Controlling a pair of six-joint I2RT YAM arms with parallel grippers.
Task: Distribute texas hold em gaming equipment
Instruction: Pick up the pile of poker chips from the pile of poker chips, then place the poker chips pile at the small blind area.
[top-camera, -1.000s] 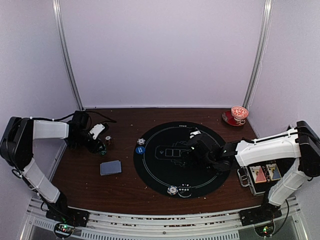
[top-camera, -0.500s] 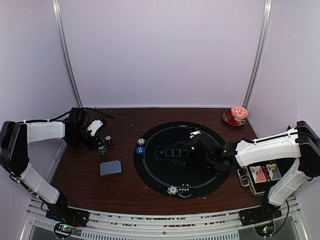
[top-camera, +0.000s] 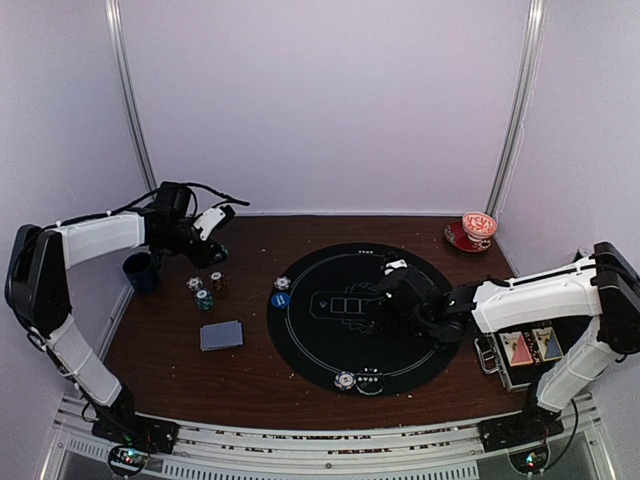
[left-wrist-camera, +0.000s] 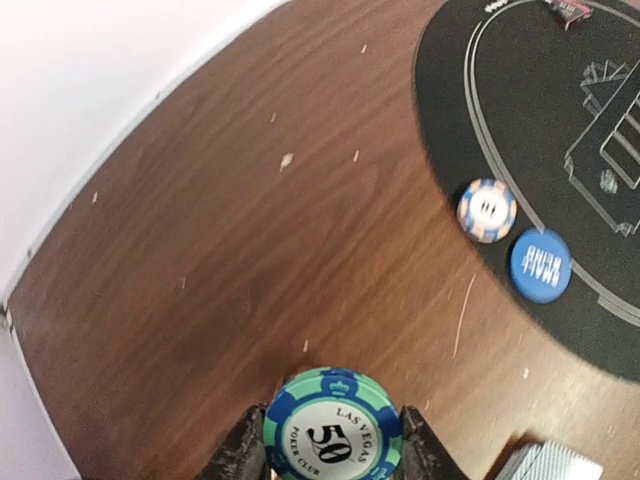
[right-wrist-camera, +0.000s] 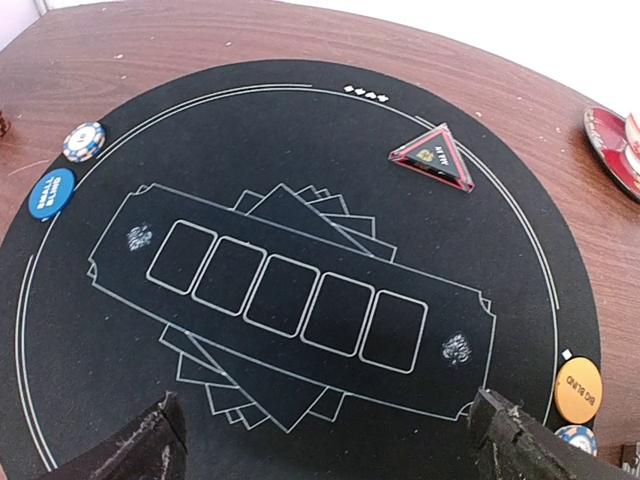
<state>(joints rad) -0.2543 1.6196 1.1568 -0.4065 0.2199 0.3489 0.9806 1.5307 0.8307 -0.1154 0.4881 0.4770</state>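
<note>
Teal-and-blue striped-edge poker chip, marked 50: pinched by its rim in left gripper, over far-left part of brown wooden table. Light, rigid, probably slick; hold across edges. Right gripper spread wide, empty.

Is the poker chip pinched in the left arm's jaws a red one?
No: the held chip is teal with blue edge stripes and a white centre marked 50.

Left end effector pinched tight, right end effector splayed.
</note>
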